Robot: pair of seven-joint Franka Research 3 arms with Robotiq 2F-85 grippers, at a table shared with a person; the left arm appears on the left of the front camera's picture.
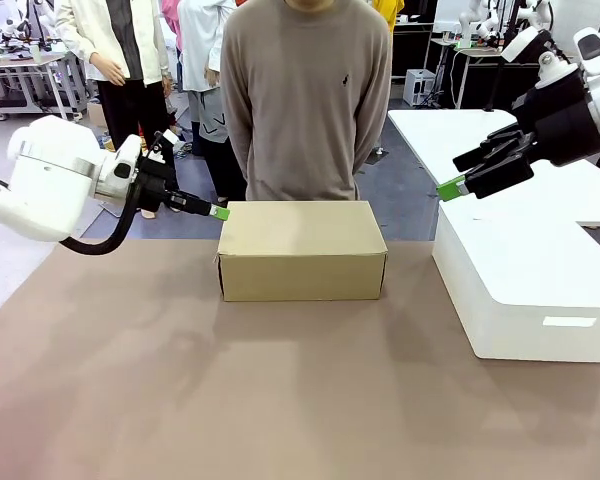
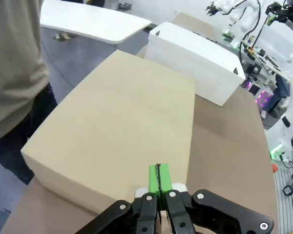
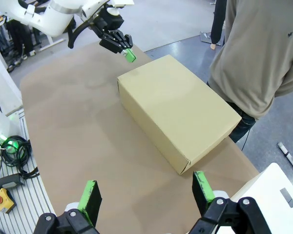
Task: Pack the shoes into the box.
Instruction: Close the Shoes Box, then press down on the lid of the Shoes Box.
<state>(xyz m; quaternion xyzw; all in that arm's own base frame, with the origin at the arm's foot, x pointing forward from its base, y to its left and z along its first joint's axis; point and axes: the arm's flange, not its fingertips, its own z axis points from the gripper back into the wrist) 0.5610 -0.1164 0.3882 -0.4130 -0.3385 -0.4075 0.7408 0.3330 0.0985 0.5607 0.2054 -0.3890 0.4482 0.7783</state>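
The left gripper (image 1: 220,212), black with green pads pressed flat together and nothing between them, sits at the far left top corner of the closed tan cardboard shoebox (image 1: 302,250), its tips at the lid's edge; from the left wrist view the clenched pads (image 2: 158,179) hang just over the near rim of the lid (image 2: 122,122), though whether they touch the cardboard cannot be told. The right gripper (image 1: 452,187) hangs in the air to the right of the shoebox and above it, well apart from it, its jaws spread wide and empty, over the large white rectangular block (image 1: 530,290) that stands beside the shoebox on the brown table (image 1: 180,390). Behind the shoebox a person in a beige sweater (image 1: 305,100) stands at the far side of the table, arms down. The shoebox lies at the middle of the table's far edge with its flap lid down; the shoes are presumably inside, which cannot be checked with the lid shut. Judged from this, the step in hand is the closing of the lid, with the left gripper pressing or just finishing at the corner. The next move likely calls for the left gripper to lift straight off the lid without dragging it open.
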